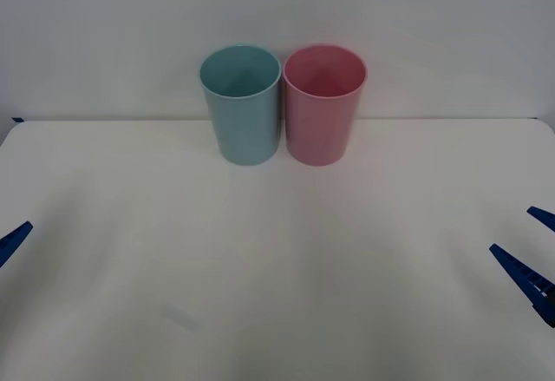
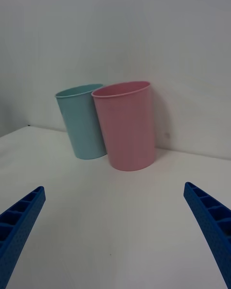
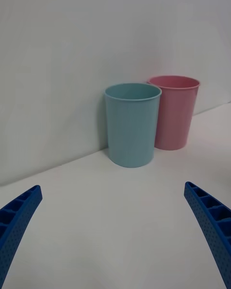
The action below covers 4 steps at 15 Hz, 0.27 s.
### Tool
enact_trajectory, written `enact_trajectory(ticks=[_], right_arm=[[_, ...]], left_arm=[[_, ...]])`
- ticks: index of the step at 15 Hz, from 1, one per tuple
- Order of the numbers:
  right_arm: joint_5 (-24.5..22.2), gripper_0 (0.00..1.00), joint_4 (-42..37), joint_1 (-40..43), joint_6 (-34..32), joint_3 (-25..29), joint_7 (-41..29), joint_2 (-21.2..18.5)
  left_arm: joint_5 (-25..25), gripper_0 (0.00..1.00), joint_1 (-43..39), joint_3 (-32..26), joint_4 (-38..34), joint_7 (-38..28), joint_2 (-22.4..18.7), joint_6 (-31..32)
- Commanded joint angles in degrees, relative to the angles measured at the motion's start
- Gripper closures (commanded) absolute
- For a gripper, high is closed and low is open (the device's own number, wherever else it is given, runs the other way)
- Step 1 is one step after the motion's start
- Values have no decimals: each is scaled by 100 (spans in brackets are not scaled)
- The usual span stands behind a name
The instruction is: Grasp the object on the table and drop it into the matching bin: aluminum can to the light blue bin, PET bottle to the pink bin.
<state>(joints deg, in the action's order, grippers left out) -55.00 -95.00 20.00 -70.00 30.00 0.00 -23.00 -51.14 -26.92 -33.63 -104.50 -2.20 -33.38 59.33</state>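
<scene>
from my station i see the light blue bin (image 1: pixel 241 103) and the pink bin (image 1: pixel 323 103) standing upright side by side at the far edge of the table (image 1: pixel 277 285), close against the pale wall, their rims just about touching. the blue one is on the robot's left, the pink on its right. i cannot see the can on the tabletop, and i cannot tell what lies inside either bin.

my left gripper (image 3: pixel 115 236) is held high at the near left edge of the table, its blue ribbed fingers (image 3: pixel 19 216) spread wide with nothing between them. my right gripper (image 2: pixel 115 236) sits at the near right edge, its fingers (image 2: pixel 209 221) equally wide apart and holding nothing. both grippers are well apart from the bins.
</scene>
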Motion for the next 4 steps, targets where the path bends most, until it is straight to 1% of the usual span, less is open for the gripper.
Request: enact_trajectory(ticks=[1,4], right_arm=[[0,0,0,0,0,0,0,0],[0,0,0,0,0,0,0,0]], left_arm=[[-10,0,-68,31,-1,-34,-2,-18],[-10,0,-68,31,-1,-34,-2,-18]])
